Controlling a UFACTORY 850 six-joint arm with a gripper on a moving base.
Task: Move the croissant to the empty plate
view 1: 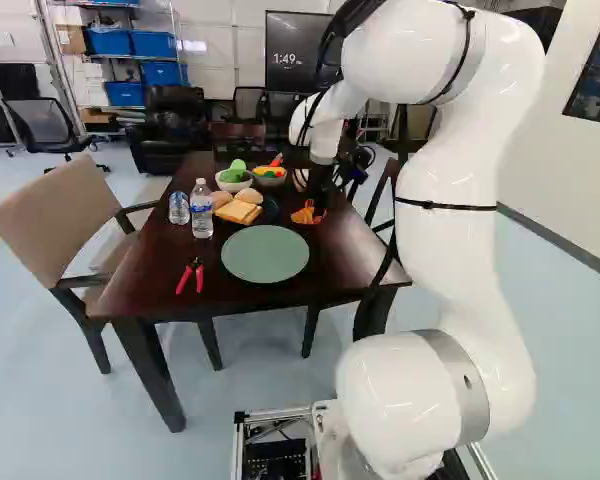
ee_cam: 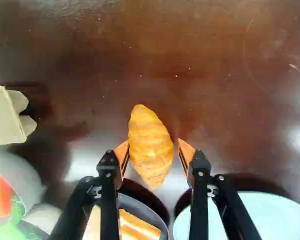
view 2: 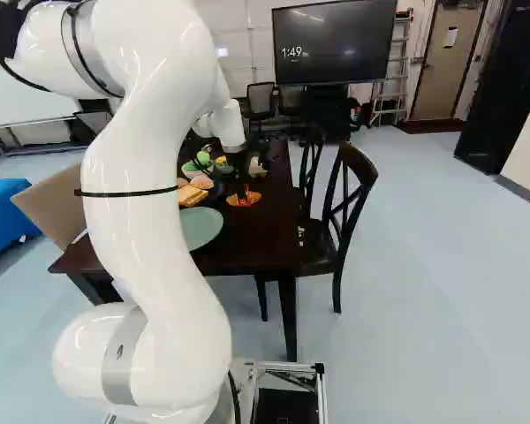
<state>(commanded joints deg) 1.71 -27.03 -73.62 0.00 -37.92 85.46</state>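
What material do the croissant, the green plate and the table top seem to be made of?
The croissant has a ridged golden-orange surface: baked pastry, or perhaps a foam or plastic imitation. The green plate looks smooth and evenly coloured, likely ceramic or plastic; I cannot tell which. The table top seems to be stained wood with a glossy finish: dark reddish-brown, with bright reflections.

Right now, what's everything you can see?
Table: one, dark brown, ahead
Croissant: one, golden, between the gripper's fingers
Empty plate: one, green, on table
Bread slices: several, golden, on dark plate
Roundish foods: two, tan, next to bread
Bowls: two, pale, behind bread
Bottles: two, clear, near bread
Tool: one, red-handled, near green plate
Cream object: one, beside a bowl
Chairs: several, beige or dark
Screen: one, black, background
Bins: several, blue, background shelves
Arm: one, white, reaching over table
Gripper: one, black, orange pads
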